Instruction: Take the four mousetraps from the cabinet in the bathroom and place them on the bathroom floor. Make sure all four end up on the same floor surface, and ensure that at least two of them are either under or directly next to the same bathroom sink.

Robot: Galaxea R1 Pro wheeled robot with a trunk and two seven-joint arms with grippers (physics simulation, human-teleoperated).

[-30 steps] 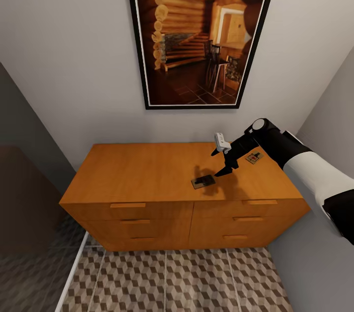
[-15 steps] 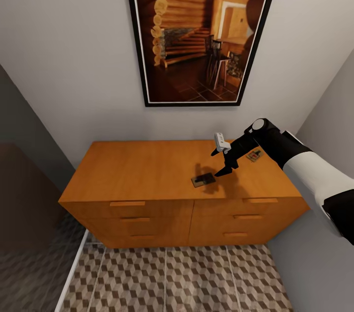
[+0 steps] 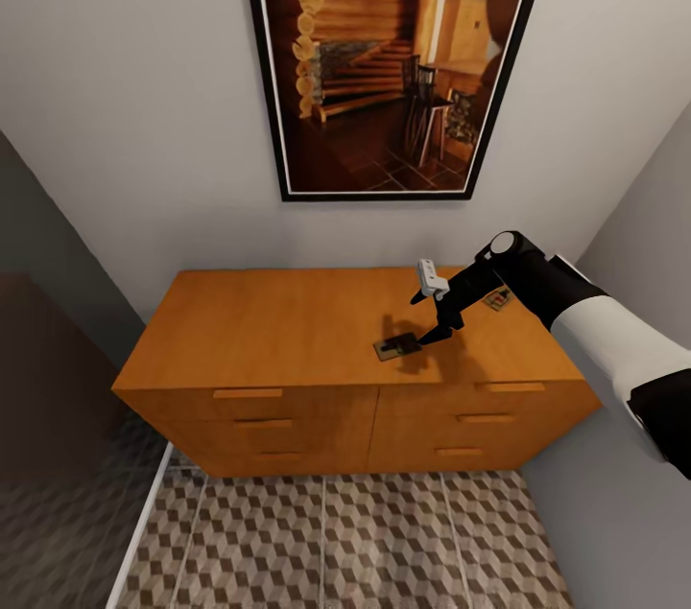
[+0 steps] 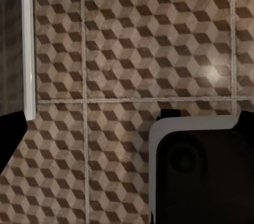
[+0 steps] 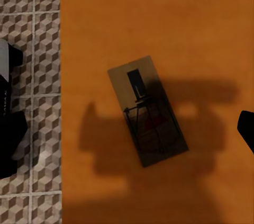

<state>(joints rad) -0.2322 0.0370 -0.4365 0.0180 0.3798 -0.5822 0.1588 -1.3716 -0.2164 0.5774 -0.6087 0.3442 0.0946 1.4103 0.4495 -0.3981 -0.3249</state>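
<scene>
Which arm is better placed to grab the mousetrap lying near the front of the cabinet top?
Right. The right gripper hangs just above that mousetrap on the cabinet, and its wrist camera looks straight down on it. The left wrist camera faces the bathroom floor, away from the cabinet top.

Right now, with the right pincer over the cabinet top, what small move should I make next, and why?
Probably lower the right pincer straight down onto the nearer mousetrap. It hangs just above that trap, which lies flat on the cabinet and sits centred in the right wrist view; a second mousetrap lies behind the arm.
</scene>
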